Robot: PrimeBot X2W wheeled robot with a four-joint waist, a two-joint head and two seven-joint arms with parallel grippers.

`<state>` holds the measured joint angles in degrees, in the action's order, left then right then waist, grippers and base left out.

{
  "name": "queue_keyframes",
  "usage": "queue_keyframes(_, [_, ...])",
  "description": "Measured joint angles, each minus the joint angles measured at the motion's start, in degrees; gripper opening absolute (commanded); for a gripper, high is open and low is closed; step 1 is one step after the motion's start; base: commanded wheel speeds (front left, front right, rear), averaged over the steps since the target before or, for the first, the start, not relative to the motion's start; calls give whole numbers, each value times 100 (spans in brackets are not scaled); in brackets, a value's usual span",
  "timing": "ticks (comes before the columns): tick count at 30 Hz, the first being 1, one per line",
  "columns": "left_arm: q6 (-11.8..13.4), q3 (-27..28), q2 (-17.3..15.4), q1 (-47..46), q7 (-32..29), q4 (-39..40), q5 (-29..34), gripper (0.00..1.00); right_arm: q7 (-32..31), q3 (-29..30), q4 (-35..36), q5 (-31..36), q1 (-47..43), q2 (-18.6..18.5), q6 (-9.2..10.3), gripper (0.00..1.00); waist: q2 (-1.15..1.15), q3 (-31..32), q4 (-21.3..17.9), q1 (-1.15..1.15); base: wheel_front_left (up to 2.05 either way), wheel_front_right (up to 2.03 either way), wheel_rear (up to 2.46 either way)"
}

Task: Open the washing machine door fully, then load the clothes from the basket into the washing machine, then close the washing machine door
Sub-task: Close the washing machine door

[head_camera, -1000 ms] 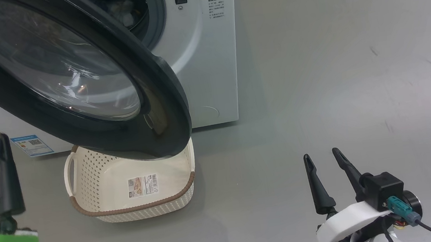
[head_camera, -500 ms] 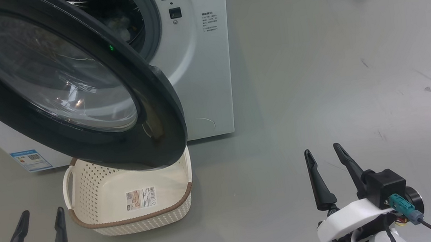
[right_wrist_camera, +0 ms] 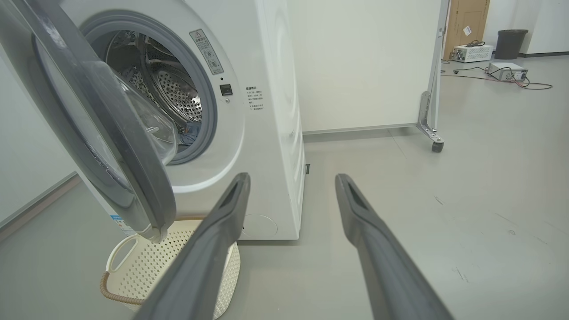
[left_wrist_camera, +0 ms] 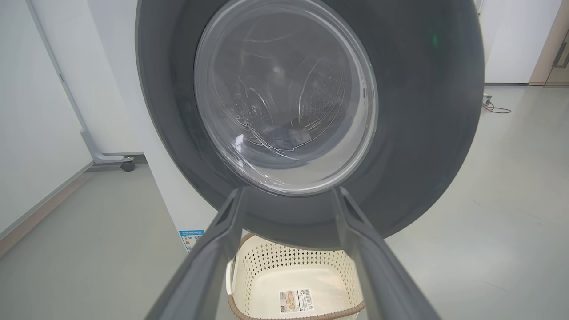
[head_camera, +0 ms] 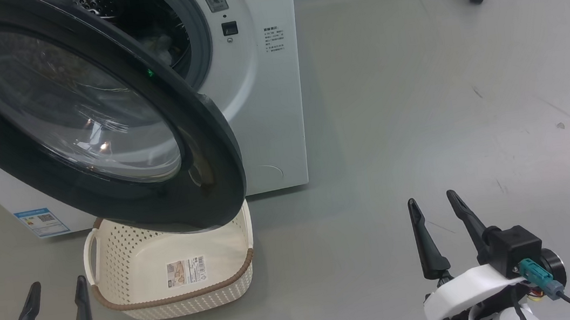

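A big white front-loading washing machine [head_camera: 266, 91] stands on a grey floor [head_camera: 419, 100]. Its round washing machine door [head_camera: 208, 153], a glossy black rim around a bulging glass bowl, hangs part-way open, swung out over the basket. The cream perforated basket [head_camera: 112, 257] sits on the floor just in front of the machine, with nothing in it but a label sticker. A bundle of bluish clothes [right_wrist_camera: 192, 129] lies low inside the steel drum (so loading looks done, and shutting the door is probably what is left). The door looks rigid and fairly heavy on its hinge, and its rim looks slick. A flat push on the free edge of the black rim, away from the hinge and off the glass, seems the safest hold. Both hands are released, fingers spread, holding nothing. The left hand [head_camera: 58, 285] is low near the basket, and the right hand [head_camera: 431, 199] is well apart over bare floor.
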<state>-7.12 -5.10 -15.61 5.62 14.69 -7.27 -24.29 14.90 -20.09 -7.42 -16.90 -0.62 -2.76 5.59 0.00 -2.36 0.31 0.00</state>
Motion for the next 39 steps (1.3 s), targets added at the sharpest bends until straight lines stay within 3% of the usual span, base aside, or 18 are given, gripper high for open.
queue_keyframes(31, [0, 222, 358, -52, 0, 26, 311, 100, 0, 82, 47, 42, -110, 1, -45, 98, 0, -54, 96, 0, 0, 0, 0])
queue_keyframes(32, [0, 218, 358, -53, 0, 33, 311, 100, 0, 80, 46, 41, -110, 1, -45, 51, 0, -58, 98, 0, 0, 0, 0])
queue_keyframes(34, [0, 199, 358, -60, 0, 38, 311, 100, 0, 77, 45, 41, -110, 2, -44, 0, 0, -67, 99, 0, 0, 0, 0])
queue_keyframes(39, [0, 112, 356, -76, 0, 69, 311, 100, 0, 108, 107, 38, -109, 3, -43, 0, 0, -82, 97, 0, 0, 0, 0])
